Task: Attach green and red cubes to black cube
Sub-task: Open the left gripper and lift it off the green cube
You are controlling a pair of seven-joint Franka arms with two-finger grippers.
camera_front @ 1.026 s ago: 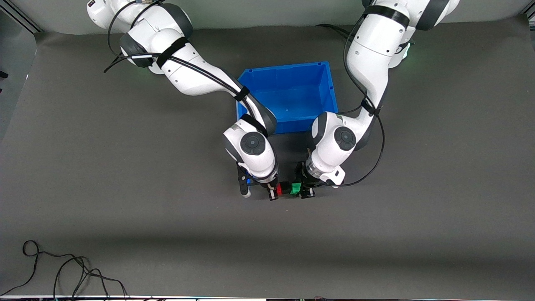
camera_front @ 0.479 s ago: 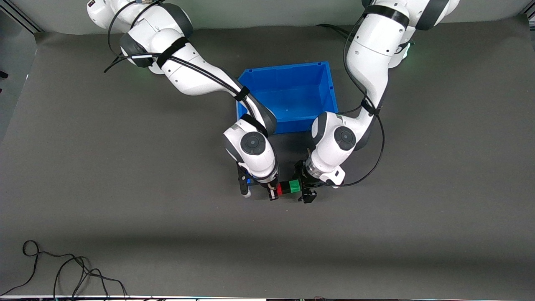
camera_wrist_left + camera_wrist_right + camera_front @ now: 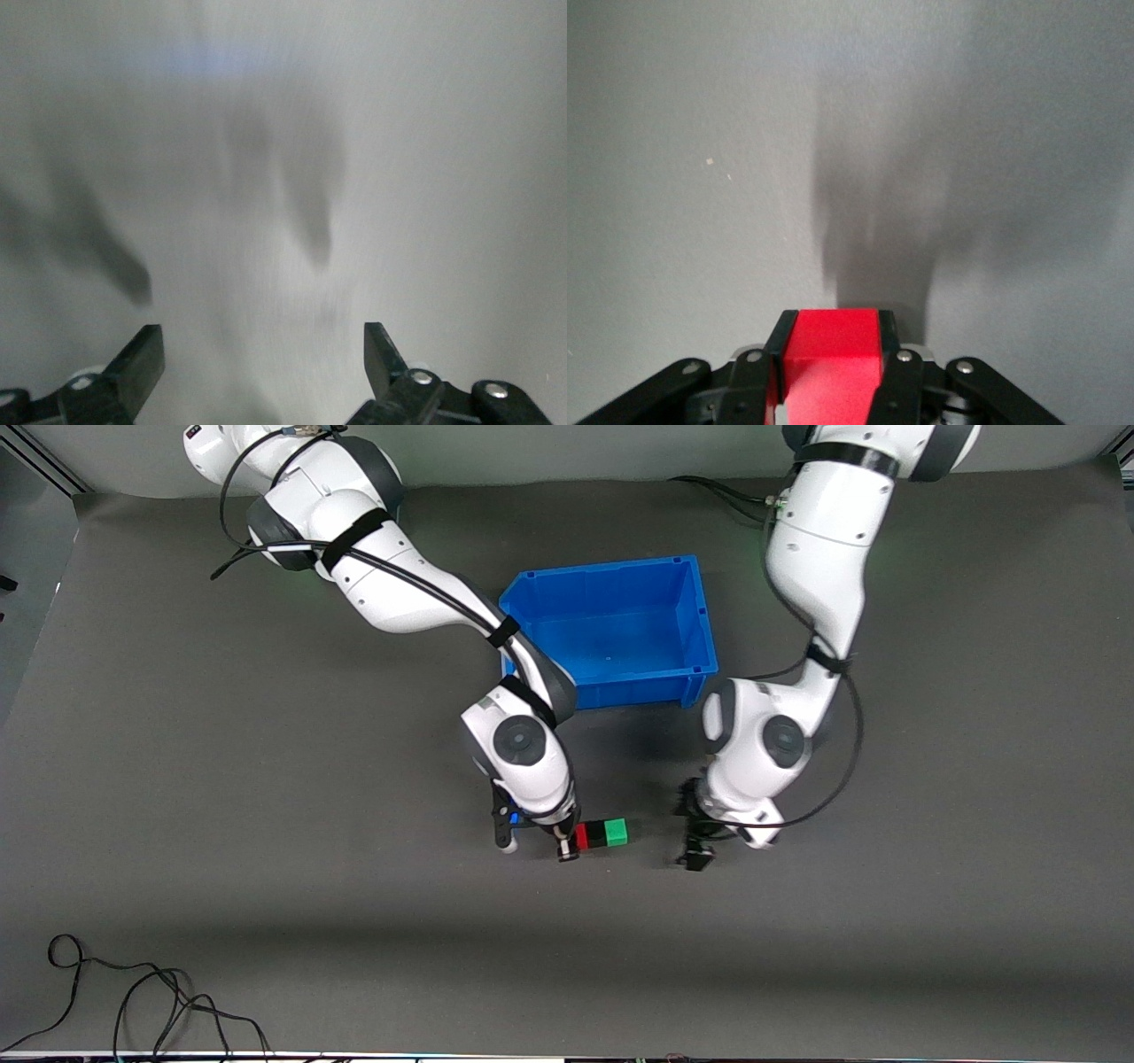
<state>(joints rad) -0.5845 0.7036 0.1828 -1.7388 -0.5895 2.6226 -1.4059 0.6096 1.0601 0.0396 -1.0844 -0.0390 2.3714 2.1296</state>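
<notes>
Red cube [image 3: 831,359] in right hand [image 3: 567,849].

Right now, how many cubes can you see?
3, joined in a row: red cube held in the right tool, black cube in the middle, green cube at the free end.

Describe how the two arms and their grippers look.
Both arms are glossy white shells with dark grey round joint caps and black bands. Black cables run along each, strapped on and looping free near the wrists. The right gripper and left gripper are black, with flat black fingers fixed by silver screws.
</notes>
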